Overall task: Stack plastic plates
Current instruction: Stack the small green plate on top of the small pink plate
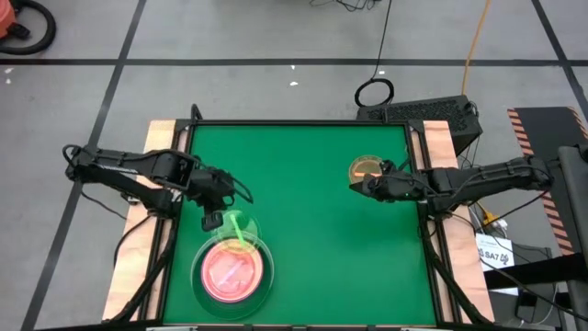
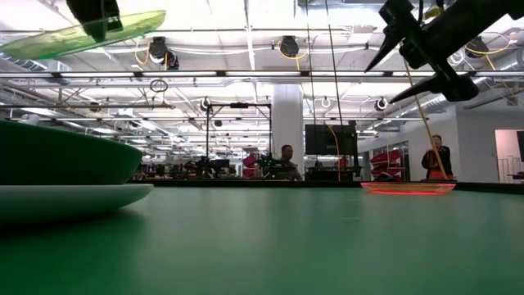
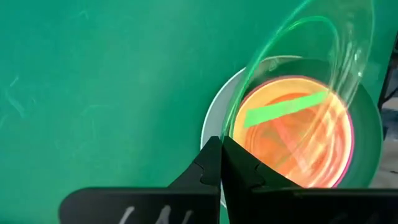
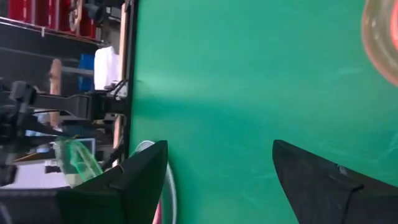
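The orange plate is running off the right wrist picture's edge, and in the high view the right claw is covering part of it. The stacked plates are getting cut by the low view's left border. The people behind are showing too small to describe.

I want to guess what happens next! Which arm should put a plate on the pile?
Probably the left. Its gripper is shut on the small green plate, held up just above the stack. The right gripper hangs open and empty by the orange plate, far across the table.
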Controlling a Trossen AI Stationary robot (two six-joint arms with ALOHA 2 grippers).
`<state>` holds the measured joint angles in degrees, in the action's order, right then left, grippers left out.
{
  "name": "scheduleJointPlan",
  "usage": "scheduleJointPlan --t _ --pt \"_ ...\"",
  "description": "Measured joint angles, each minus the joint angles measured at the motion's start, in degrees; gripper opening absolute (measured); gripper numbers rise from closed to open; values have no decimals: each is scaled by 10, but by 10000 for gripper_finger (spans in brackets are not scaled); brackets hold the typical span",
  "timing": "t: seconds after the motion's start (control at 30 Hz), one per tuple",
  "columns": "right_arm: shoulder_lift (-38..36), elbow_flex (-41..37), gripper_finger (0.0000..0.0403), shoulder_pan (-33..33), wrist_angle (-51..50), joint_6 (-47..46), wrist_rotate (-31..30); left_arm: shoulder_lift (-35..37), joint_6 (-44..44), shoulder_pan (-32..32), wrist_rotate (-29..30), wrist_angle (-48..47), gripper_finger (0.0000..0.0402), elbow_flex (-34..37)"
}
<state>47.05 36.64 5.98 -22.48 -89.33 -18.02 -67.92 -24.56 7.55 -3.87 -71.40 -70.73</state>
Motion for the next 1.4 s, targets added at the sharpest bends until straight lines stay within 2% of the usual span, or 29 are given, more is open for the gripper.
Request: scheduleJointPlan --t 0.57,0.87,1.2,1.4 --pt "58 0 281 74 74 -15 -22 0 -52 66 25 34 1 112" --pt "82 0 281 91 119 -23 -33 0 -81 84 28 102 1 174" --pt "82 0 281 93 118 -28 -47 -1 -79 83 49 107 1 187" --pt "82 0 281 95 118 -30 -47 -3 -93 102 31 113 1 187"
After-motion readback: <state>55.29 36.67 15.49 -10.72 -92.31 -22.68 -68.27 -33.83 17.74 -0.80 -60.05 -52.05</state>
